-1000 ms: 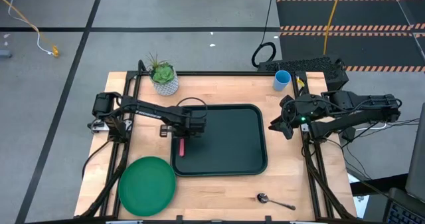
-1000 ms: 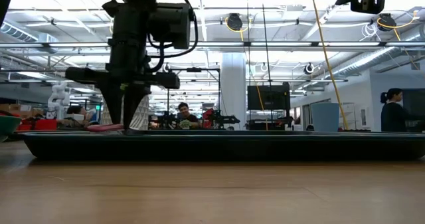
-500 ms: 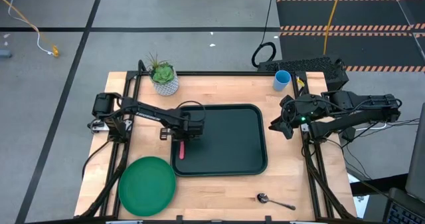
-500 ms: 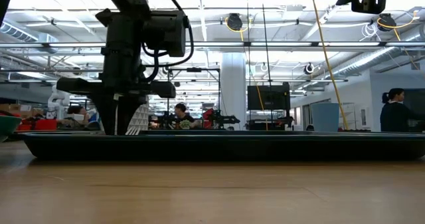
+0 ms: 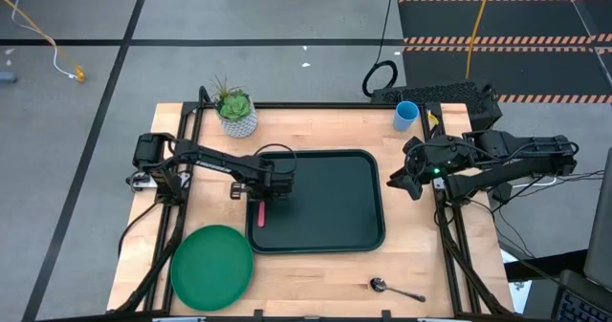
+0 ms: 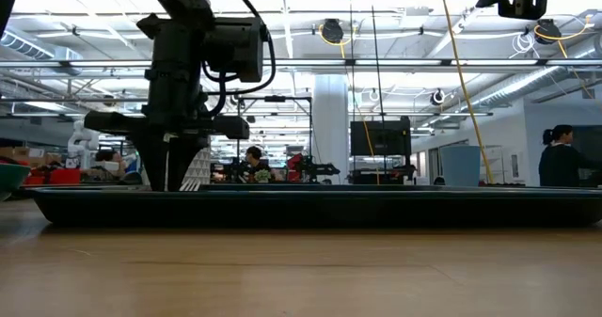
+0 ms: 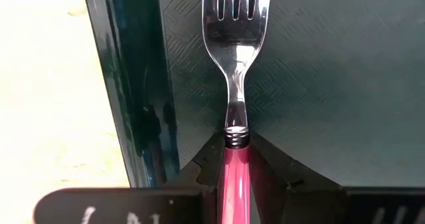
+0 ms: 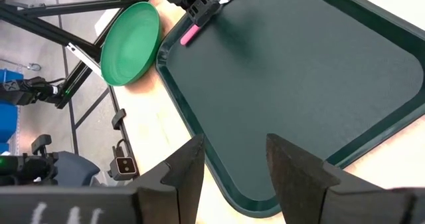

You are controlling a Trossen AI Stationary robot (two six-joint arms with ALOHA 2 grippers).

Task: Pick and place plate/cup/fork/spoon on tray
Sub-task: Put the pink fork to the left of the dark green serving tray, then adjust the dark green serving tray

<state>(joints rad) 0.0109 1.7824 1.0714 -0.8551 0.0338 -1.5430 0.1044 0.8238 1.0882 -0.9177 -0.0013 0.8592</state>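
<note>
The left gripper (image 5: 260, 192) sits low over the tray (image 5: 335, 236), just inside the tray's short edge on the left arm's side, with its fingers (image 7: 262, 164) closed on the pink handle of the fork (image 7: 232, 84). The fork's long axis runs parallel to that short edge, close beside the raised rim, and the tines point on past the fingertips. The wrist view suggests the tines lie flat on the tray floor or just above it; which one cannot be told. So the coming move looks like a plain release and a straight lift, with the rim near enough to matter if the hand drifts sideways. The right gripper (image 5: 400, 181) waits off the opposite short edge, over the table, its fingers (image 8: 299, 177) spread and empty. It is the nearer arm to the cup (image 5: 405, 115) at the table's far right corner and to the spoon (image 5: 394, 288) by the near edge; the plate (image 5: 210, 268) lies at the near left corner, closer to the left arm.
</note>
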